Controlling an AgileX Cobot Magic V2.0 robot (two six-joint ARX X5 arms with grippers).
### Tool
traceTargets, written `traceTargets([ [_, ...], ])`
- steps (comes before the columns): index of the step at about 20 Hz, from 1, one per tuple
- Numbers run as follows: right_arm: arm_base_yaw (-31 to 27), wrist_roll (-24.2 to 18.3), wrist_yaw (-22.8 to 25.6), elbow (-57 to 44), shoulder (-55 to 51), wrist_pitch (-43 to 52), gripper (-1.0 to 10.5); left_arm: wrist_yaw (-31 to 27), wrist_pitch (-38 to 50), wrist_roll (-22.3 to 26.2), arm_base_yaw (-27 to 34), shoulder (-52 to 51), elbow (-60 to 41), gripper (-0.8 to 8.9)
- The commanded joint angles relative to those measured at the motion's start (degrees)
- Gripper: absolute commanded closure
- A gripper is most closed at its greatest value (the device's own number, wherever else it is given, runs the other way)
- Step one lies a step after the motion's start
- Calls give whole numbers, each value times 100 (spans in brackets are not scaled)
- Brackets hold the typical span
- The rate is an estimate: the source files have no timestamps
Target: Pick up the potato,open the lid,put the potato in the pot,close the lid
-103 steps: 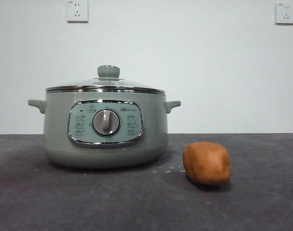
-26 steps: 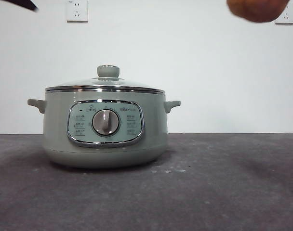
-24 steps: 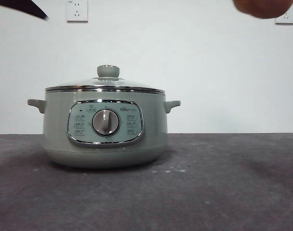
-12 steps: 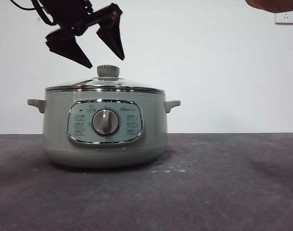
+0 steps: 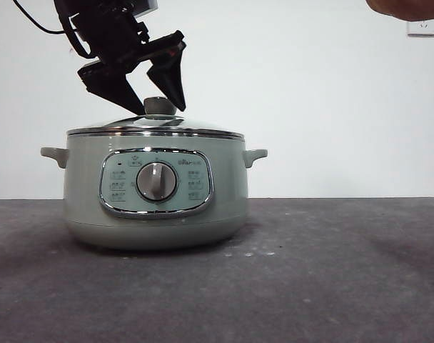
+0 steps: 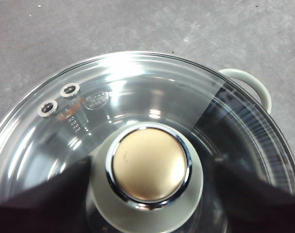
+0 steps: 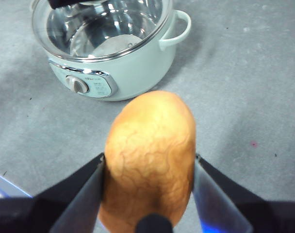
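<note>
A: Dropped my left gripper (image 5: pixel 154 91) around the knob (image 6: pixel 148 165) since half a second ago; jaws spread, not touching.

B: Lid (image 6: pixel 138 104)?

A: Seated on the pot (image 5: pixel 155 189). Glass, likely slick, so grip the knob. Right gripper (image 7: pixel 147 189) pinches the potato (image 7: pixel 148 160), well clear of the pot.

Setting reads as a robot test bench in a lab or office-type room, not a home kitchen. Evidence: bare white wall (image 5: pixel 310 100) with two white wall sockets (image 5: pixel 422 28) high up, plain dark grey matte tabletop (image 5: pixel 331 286), and no counters, sink or cupboards in view. The only kitchen item is a pale green electric cooker pot (image 5: pixel 156 189) standing alone on the table, with a black robot arm (image 5: pixel 106 32) with trailing cable above it.
</note>
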Motion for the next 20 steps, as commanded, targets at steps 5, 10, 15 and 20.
traceTargets([
  [5, 9, -59, 9, 4, -4, -15, 962, 63, 35, 4, -9, 66, 17, 767],
  [10, 9, -57, 9, 4, -4, -33, 962, 68, 48, 7, -7, 57, 17, 822],
  [15, 11, -57, 9, 4, 2, -31, 962, 68, 160, 24, -7, -205, 17, 822],
  [20, 11, -57, 7, 4, 35, -4, 962, 85, 227, 48, 98, -780, 20, 822],
])
